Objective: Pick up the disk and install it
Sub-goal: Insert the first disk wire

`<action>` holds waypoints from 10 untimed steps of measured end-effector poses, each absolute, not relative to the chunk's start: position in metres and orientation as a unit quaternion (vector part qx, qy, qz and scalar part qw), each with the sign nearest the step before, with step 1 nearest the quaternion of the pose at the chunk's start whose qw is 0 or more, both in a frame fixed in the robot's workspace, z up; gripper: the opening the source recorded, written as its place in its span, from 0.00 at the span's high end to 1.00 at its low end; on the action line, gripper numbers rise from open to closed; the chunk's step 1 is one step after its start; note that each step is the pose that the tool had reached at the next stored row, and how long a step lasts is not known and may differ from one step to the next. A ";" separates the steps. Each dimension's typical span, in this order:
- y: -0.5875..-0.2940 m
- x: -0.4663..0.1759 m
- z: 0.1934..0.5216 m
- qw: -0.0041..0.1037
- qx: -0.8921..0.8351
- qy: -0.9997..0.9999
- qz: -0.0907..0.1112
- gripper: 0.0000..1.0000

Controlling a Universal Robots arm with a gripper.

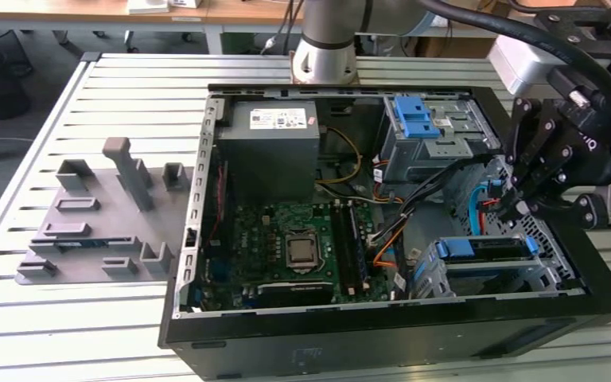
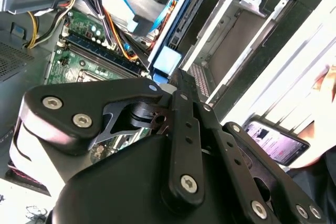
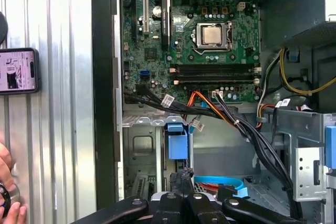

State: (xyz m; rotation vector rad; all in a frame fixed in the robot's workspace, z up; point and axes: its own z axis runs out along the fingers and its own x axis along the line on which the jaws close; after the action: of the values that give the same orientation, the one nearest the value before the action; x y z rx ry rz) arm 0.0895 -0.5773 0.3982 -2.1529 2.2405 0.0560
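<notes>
One open computer case (image 1: 391,318) lies on the slatted worktop (image 1: 125,72). Inside it, the disk (image 1: 483,249) sits in its bay (blue carrier showing), just below the claw (image 1: 520,203), whose grip I cannot tell.

Even, bright daylight-type light in the exterior view; the slatted silver metal table (image 1: 104,318) reads pale w/ soft sheen, no hard shadows. Inside of the open black computer case (image 1: 391,350) is darker, esp. under the grey power-supply box (image 1: 274,151). In the second wrist view, the table strip near the case wall is blown out to white, and the close black gripper linkage (image 2: 178,145) looks soft, probably out of focus. In the first wrist view, the green motherboard (image 3: 189,35) is sharp and evenly lit; slight glare on table slats.
</notes>
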 end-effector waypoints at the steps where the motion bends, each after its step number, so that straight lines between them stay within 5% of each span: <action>1: -0.577 0.091 0.398 0.017 -0.693 0.721 0.018 0.89; 10: -0.575 0.106 0.398 0.017 -0.693 0.721 0.018 0.89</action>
State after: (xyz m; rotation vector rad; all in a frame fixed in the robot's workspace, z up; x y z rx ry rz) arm 0.1063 -0.5746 0.3981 -2.1529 2.2403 0.0561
